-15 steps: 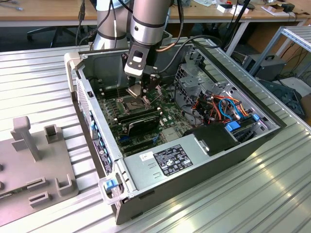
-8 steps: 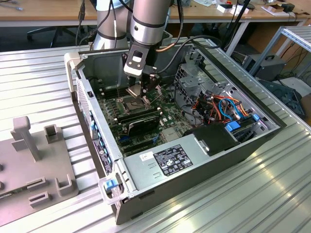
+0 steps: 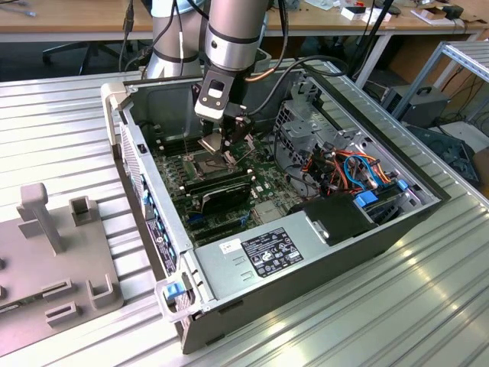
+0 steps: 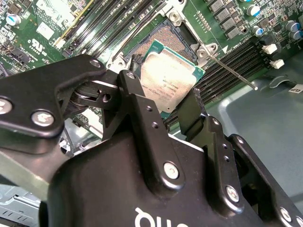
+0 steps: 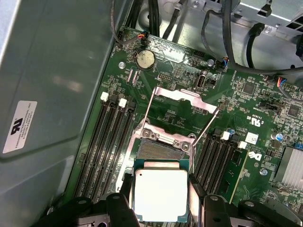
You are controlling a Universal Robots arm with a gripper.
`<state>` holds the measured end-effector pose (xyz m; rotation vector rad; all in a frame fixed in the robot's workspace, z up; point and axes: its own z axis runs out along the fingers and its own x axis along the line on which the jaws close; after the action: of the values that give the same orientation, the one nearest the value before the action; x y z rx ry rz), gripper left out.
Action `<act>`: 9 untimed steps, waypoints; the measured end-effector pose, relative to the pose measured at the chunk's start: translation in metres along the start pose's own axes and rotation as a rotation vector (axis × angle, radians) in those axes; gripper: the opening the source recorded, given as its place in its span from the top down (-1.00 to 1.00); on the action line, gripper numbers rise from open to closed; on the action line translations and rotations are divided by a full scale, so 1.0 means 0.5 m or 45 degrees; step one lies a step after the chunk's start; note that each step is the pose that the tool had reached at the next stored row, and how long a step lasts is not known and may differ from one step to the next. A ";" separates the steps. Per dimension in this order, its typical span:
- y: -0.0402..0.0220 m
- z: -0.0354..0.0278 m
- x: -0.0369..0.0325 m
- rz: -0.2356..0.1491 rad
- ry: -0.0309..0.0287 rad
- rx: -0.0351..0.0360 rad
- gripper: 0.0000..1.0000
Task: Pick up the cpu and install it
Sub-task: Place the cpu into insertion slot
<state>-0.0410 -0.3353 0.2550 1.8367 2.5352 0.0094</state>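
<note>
Item: cpu [image 5: 160, 194]. Silver-grey top facing up, gripped at two opposite edges by the hand [image 3: 223, 145], whose black fingers [image 4: 137, 94] are closed on it.
Location: inside the open computer case [image 3: 306, 260] on the bench [image 3: 61, 99], in the far part of the case toward the exterior view's left, over the green motherboard [image 5: 246, 109].
Position: held up above the socket [image 5: 158, 150]. The socket's contacts are exposed and its metal frame [image 5: 182, 97] is swung open. No contact with the socket.
</note>
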 end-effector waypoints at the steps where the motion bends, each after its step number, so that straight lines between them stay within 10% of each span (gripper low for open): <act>1: 0.000 0.000 0.000 0.000 -0.0001 0.0000 -0.09; 9: 0.000 0.000 0.000 0.107 -0.0012 0.0005 -0.09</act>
<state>-0.0410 -0.3353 0.2549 1.9414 2.4557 0.0087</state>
